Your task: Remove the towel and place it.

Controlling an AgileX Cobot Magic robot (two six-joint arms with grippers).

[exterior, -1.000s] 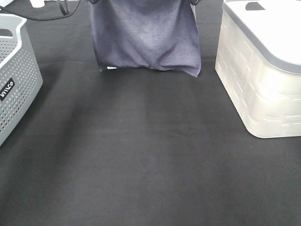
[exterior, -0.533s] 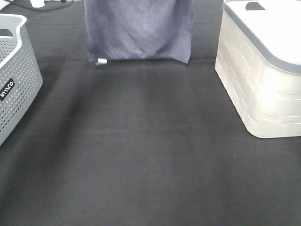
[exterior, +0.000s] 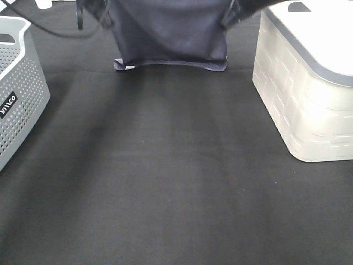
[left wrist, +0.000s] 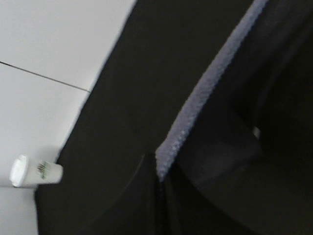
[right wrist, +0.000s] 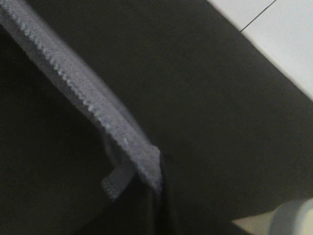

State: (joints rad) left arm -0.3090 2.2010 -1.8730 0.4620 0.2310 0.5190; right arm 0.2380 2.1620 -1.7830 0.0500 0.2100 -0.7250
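While the slate-grey terry towel (exterior: 168,33) hangs over the far middle of the black cloth surface (exterior: 165,182), hem just touching, my left claw (left wrist: 159,182) and right claw (right wrist: 157,192) each pinch a top corner — equally near, its edge stretched side to side between them.

towel (exterior: 168,33): one, by my count
grey basket (exterior: 22,94): one on my feed
white lidded bin (exterior: 309,105): one
cup (left wrist: 36,172): one, seen from my left wrist camera
cable (exterior: 55,30): one that I can make out
pincers: two, the left pincer (left wrist: 159,183) and the right pincer (right wrist: 159,188)
tabletop (exterior: 165,182): one
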